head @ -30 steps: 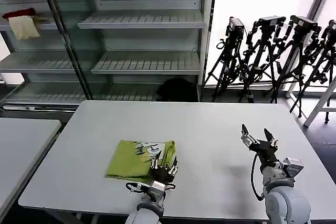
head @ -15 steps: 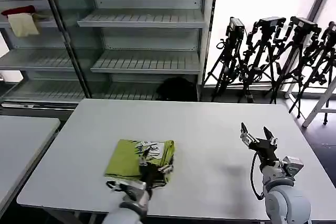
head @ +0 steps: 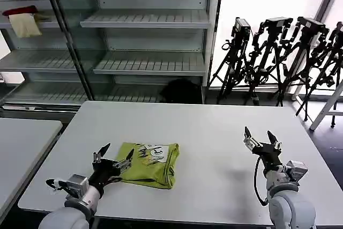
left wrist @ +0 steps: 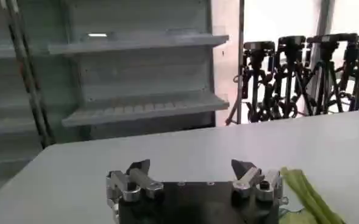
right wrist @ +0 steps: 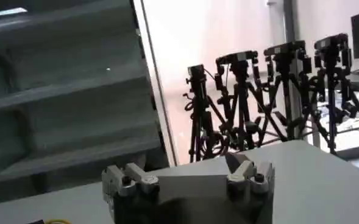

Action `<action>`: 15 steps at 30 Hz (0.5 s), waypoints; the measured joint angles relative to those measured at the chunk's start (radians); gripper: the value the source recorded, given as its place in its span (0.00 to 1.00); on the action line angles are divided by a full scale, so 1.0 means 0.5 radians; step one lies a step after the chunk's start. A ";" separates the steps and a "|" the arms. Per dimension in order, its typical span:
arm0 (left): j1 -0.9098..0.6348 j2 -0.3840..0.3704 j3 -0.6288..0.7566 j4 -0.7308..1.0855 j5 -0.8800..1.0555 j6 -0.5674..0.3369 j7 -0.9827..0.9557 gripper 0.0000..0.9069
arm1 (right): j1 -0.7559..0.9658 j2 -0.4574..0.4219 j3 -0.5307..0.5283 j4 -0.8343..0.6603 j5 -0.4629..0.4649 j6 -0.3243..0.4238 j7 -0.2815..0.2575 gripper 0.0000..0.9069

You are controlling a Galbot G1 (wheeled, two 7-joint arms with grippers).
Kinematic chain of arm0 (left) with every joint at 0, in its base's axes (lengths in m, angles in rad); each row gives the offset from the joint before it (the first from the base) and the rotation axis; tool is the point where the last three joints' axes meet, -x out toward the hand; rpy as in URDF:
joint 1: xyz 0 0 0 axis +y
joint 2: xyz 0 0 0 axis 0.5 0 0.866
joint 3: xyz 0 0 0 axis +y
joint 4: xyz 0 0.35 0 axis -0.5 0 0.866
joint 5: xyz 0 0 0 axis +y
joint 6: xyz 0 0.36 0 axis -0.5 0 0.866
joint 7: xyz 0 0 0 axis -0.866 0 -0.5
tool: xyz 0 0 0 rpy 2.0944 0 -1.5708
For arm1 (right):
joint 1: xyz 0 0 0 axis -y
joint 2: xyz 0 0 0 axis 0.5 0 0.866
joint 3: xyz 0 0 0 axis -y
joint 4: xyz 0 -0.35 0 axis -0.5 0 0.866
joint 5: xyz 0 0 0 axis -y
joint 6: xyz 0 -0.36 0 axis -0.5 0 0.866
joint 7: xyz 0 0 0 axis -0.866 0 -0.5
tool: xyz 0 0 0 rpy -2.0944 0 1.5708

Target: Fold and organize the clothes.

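Lime T-shirt (head: 147, 164) folded on tabletop (head: 214, 132), white print up; left gripper (head: 113, 157) beside it and right gripper (head: 261, 139) with fingers released.

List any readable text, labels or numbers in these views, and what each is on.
No text can be read.
White print on the folded yellow-green T-shirt: too small and creased to read.
Left gripper, right gripper, shelves, tripods: no legible markings.

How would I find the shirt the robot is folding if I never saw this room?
Find the big white table in front of the shelves. Near its front edge lies the folded T-shirt, beside the open left hand. It is lime yellow-green with a white print, unlike the red and cream cloths on the shelf.
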 measured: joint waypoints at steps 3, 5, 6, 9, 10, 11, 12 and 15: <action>-0.002 -0.003 0.002 0.052 -0.017 -0.020 0.025 1.00 | -0.013 -0.007 0.009 0.003 0.001 0.000 -0.005 1.00; -0.008 0.005 0.014 0.097 -0.018 -0.041 0.045 1.00 | -0.022 -0.010 0.014 0.004 0.001 0.001 -0.007 1.00; -0.012 0.009 0.019 0.120 -0.019 -0.051 0.054 1.00 | -0.028 -0.011 0.016 0.005 0.001 0.002 -0.009 1.00; -0.033 0.027 0.031 0.205 -0.031 -0.095 0.086 1.00 | -0.039 -0.011 0.022 0.005 0.001 0.005 -0.012 1.00; -0.042 0.033 0.032 0.236 -0.038 -0.112 0.096 1.00 | -0.041 -0.011 0.022 0.005 0.001 0.006 -0.012 1.00; -0.052 0.037 0.032 0.265 -0.045 -0.128 0.108 1.00 | -0.042 -0.011 0.022 0.005 0.001 0.007 -0.012 1.00; -0.062 0.041 0.031 0.292 -0.052 -0.142 0.114 1.00 | -0.042 -0.011 0.021 0.004 0.000 0.007 -0.012 1.00; -0.093 0.054 0.021 0.371 -0.074 -0.174 0.128 1.00 | -0.041 -0.009 0.017 0.000 -0.001 0.008 -0.012 1.00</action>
